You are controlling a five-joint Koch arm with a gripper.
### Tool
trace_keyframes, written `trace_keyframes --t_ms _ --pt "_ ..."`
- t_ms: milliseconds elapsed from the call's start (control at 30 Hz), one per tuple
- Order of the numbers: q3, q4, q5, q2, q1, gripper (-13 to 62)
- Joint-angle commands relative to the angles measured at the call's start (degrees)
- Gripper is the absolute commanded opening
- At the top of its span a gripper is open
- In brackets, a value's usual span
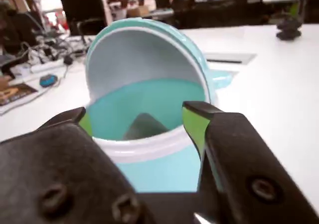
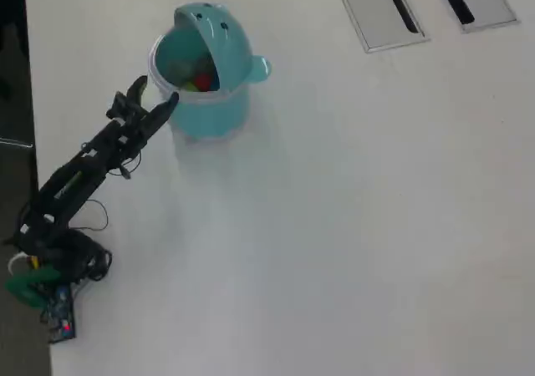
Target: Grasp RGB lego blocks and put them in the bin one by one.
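my gripper (image 2: 157, 92) hangs just beside the bin (image 2: 209, 117), at its left rim in the overhead view, jaws part open. in the wrist view the two green-lined fingers (image 1: 195, 127) frame the bin's (image 1: 164, 171) white rim and i'm looking straight into the mouth, lid (image 1: 144, 55) flipped up and back.

blocks: overhead shows a red block (image 2: 202, 82) inside the bin, w/ a bit of lime green (image 2: 191, 86) touching it on its left and smth blue (image 2: 215, 81) at its right, partly tucked under the lid (image 2: 219, 33). can't make out clear cube shapes, too small. no loose block on the table (image 2: 351, 226) in either view, so i judge all three are prob in and the job's about done.

risks from here, my guess only:
- i'm v close to the rim. if i swing sideways or drop down before backing off, a finger catches the rim and tips or shoves the bin, it's light plastic, blocks could spill.
- lid stands open above the mouth; bump it and it could flip shut or drag the bin.
- pulling back low could clip the bin wall too. safer to lift first, then retreat toward the base (image 2: 50, 259).

grey panels (image 2: 380, 12) at the far top of the overhead view are well apart, no issue.
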Motion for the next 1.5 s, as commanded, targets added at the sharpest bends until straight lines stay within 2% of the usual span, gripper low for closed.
trace_keyframes --t_ms 0,533,867,1167,1467 --pt "-0.79 -1.49 1.85 4.31 0.62 34.2" --pt "11.16 -2.46 15.56 16.44 2.29 34.2" --pt "17.75 -6.86 30.32 21.45 6.86 34.0" --pt "31.38 -28.56 39.02 21.71 14.59 33.0" --pt "35.86 -34.28 47.02 21.80 20.83 33.0"
